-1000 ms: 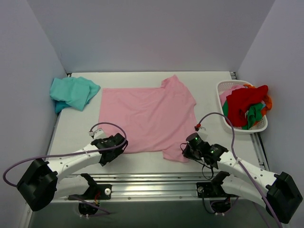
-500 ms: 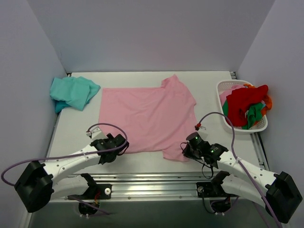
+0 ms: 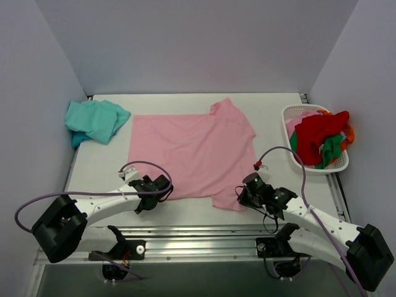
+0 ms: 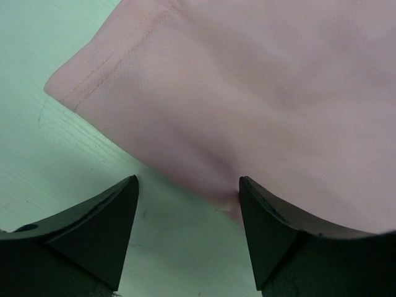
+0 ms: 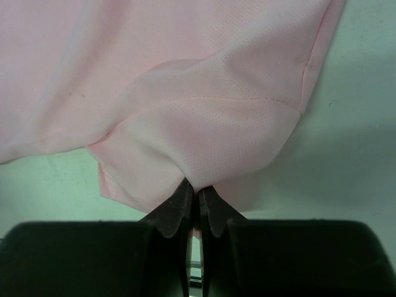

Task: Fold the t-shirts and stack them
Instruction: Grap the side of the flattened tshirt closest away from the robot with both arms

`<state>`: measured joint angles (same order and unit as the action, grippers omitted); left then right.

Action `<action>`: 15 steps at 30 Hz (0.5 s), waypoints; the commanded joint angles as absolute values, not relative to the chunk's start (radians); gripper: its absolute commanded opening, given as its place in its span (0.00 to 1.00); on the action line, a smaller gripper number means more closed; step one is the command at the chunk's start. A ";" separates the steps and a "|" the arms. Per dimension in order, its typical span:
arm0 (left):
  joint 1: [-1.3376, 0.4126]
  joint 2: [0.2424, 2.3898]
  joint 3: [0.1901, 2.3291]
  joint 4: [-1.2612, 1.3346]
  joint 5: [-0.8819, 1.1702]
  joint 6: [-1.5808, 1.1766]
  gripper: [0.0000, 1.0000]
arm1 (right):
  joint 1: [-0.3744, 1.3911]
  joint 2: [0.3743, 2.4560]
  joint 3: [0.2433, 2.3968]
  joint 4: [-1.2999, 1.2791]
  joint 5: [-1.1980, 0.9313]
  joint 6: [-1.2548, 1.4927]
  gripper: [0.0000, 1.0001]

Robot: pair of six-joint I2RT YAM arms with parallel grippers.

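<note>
Near edge first. Left pincer point(image 4: 189, 185): spread wide, holding nothing. Its fingers straddle the near edge of the pink tee point(image 3: 192, 151), one tip at the cloth edge and the other over bare worktop point(image 3: 99, 170). The hem corner point(image 4: 65, 90) sits ahead and off to one side of the gap, so this pincer is inboard of the corner, not on it. Right pincer point(image 5: 193, 199): closed tight on a pinch of the near sleeve point(image 5: 210, 130), with the cloth puckered into the tips. The tee lies flat with its long axis across the worktop, hem toward the left arm, neck and sleeves toward the right arm. Each near corner is therefore closest to its own arm. Judgement: the fold turns on lifting that near long edge and carrying it away from the bases toward the far edge. The right side looks ready; the left has yet to close. Risk: the left pincer slides off the edge or catches too little cloth. Farther back, the teal tee point(image 3: 96, 120) is crumpled at the far left, close beside the pink one. The basket point(image 3: 291, 111) of other garments is at far right.
</note>
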<state>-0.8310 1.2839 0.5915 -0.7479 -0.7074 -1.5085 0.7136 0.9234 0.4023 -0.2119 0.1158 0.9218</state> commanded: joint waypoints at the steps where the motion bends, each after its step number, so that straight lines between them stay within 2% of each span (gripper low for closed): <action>1: -0.824 1.299 0.603 -0.713 -0.736 -1.548 0.71 | 0.707 0.910 0.400 -0.229 0.124 0.917 0.00; 6: -0.821 1.305 0.592 -0.706 -0.759 -1.552 0.55 | 0.706 0.907 0.403 -0.235 0.130 0.922 0.00; 7: -0.821 1.305 0.588 -0.700 -0.761 -1.546 0.46 | 0.706 0.904 0.403 -0.238 0.133 0.925 0.00; 10: -0.819 1.310 0.588 -0.698 -0.768 -1.543 0.29 | 0.706 0.896 0.407 -0.247 0.141 0.933 0.00; 13: -0.816 1.318 0.592 -0.699 -0.776 -1.542 0.20 | 0.706 0.879 0.407 -0.258 0.150 0.940 0.00; 14: -0.816 1.318 0.592 -0.699 -0.778 -1.540 0.08 | 0.706 0.876 0.405 -0.259 0.153 0.945 0.00; 15: -0.815 1.316 0.594 -0.695 -0.779 -1.537 0.04 | 0.706 0.871 0.408 -0.270 0.156 0.948 0.00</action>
